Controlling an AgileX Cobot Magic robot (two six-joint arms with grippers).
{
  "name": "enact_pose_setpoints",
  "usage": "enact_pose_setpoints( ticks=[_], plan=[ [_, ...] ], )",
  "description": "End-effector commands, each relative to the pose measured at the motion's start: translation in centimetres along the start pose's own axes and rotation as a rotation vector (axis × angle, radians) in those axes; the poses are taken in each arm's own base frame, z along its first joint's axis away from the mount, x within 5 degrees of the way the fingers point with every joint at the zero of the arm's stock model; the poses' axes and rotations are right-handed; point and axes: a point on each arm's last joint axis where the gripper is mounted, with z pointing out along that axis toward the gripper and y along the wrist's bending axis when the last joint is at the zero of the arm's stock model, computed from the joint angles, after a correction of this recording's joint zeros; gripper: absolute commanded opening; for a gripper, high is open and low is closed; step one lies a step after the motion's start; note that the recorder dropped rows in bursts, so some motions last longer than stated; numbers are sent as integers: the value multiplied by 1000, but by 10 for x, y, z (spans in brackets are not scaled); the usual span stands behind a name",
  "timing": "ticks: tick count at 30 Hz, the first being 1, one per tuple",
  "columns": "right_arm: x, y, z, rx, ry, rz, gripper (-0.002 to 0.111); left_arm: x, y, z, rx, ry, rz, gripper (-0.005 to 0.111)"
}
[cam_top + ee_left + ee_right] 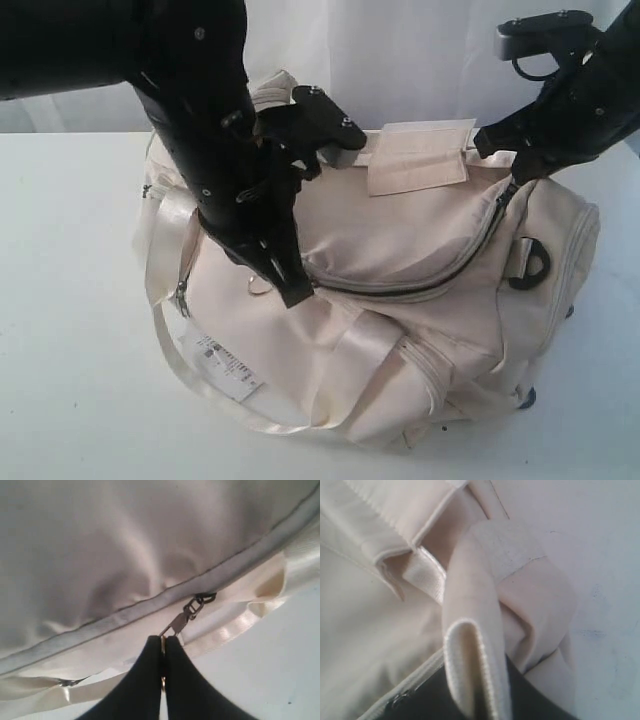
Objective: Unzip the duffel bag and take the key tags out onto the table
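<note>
The cream duffel bag (400, 300) lies on the white table (70, 350). Its grey main zipper (420, 288) curves across the top and looks open. At the zipper's left end, my left gripper (293, 292) (163, 640) is shut on the metal zipper pull (183, 619), and the black fingers (145, 675) are pressed together around it. My right gripper (508, 165) (482, 692) is at the bag's right end, shut on a fold of the bag's cream fabric that stands up between its dark fingers (422, 702). The key tags are hidden.
A white paper label (228, 362) hangs off the bag's front left. Satin straps (168, 235) trail onto the table at the left and front. A black ring (530, 262) sits on the bag's right end, and a cream flap (420, 157) lies on top. A white curtain hangs behind.
</note>
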Motion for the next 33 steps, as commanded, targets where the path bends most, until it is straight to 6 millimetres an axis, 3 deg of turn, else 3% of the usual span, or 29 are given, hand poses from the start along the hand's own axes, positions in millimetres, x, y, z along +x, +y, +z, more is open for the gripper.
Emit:
enact_pose_setpoints(
  ticks=[1, 6, 8, 12, 14, 20, 26, 31, 33],
  plan=[
    [-3, -1, -10, 10, -40, -21, 0, 8, 6, -13, -89, 17, 15, 0],
    [-3, 2, -8, -25, -44, -70, 5, 10, 6, -20, -105, 9, 37, 0],
    [-4, 6, -8, -64, -50, -77, 18, 11, 6, -19, -108, -1, 50, 0],
    [-2, 7, -11, -81, -34, -82, 56, 15, 3, -8, -93, -1, 50, 0],
    [2, 7, -17, -73, -8, -98, 63, 17, 2, -3, -89, -1, 52, 0],
    [11, 15, -63, -93, -72, -92, 59, 13, -1, 1, -65, -62, 33, 0],
    [29, 49, -105, -355, -78, -222, 54, 10, -3, 1, -46, -97, 19, 0],
    [33, 76, -110, -417, -113, -458, 35, 9, -5, 1, -19, -107, 8, 0],
    [37, 90, -107, -436, -91, -509, 34, 8, -6, 1, -4, -114, -1, 0]
  ],
)
